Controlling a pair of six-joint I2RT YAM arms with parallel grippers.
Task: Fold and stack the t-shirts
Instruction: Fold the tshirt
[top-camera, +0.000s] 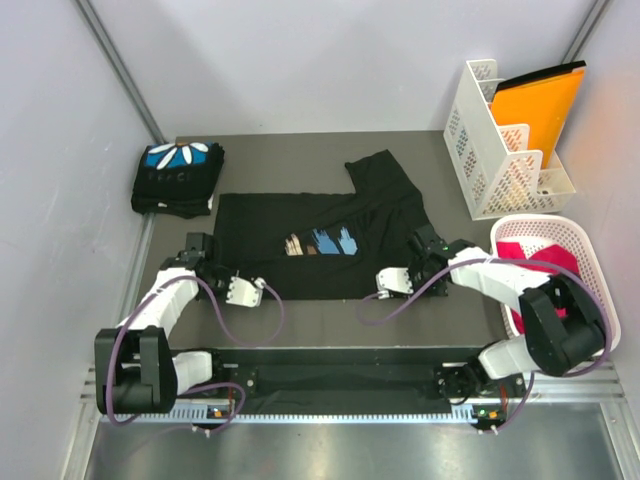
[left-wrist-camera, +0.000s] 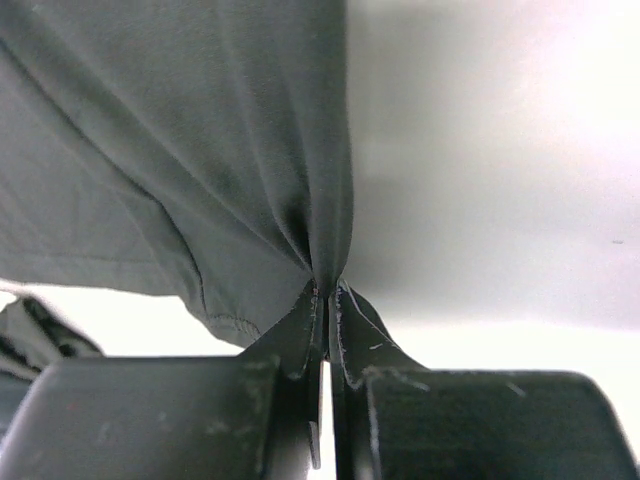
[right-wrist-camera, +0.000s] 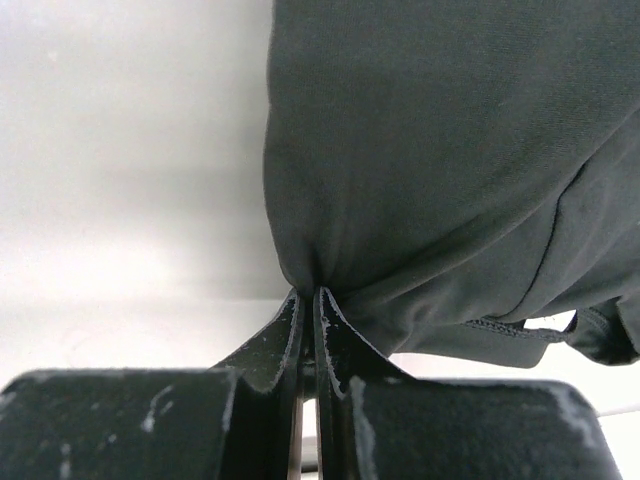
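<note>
Checking grip: we found left gripper (left-wrist-camera: 327, 290) and right gripper (right-wrist-camera: 307, 293) both clamped on the near edge of the brush-stroke t-shirt (top-camera: 270, 225), long axis spanning between them.

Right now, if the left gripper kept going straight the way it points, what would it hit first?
The spread black t-shirt: the left gripper is shut on a fold of it. Past the cloth the wrist view is pale blur, so I can't tell what follows.
</note>
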